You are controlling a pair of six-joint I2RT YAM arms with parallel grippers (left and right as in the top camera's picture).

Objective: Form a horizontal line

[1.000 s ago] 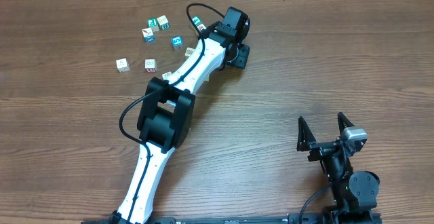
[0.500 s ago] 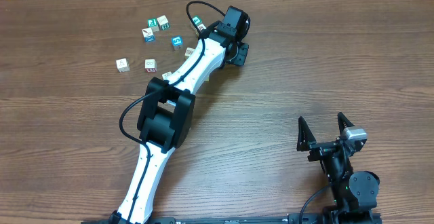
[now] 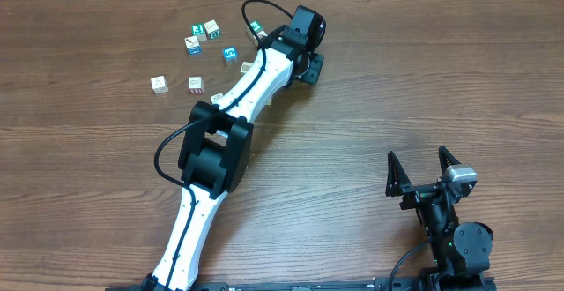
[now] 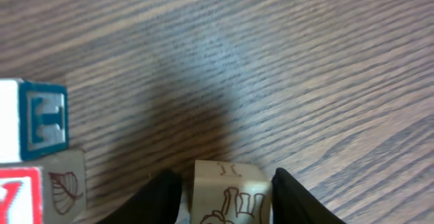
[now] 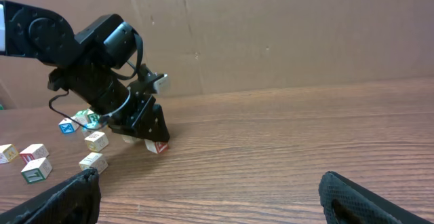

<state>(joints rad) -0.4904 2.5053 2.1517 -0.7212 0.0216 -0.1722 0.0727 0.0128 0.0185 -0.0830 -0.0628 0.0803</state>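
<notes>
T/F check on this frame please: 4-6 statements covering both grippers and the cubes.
1. The right gripper is open with nothing between its fingers. True.
2. A cube with an animal drawing sits between the fingers of the left gripper. True.
3. The blue-edged cube in the left wrist view shows the letter A. False: it shows an I.
4. Every cube on the table is already in one straight row. False: the overhead view shows loose cubes scattered at different heights and angles.
5. A leaf-picture cube lies right next to the blue-edged cube. True.
</notes>
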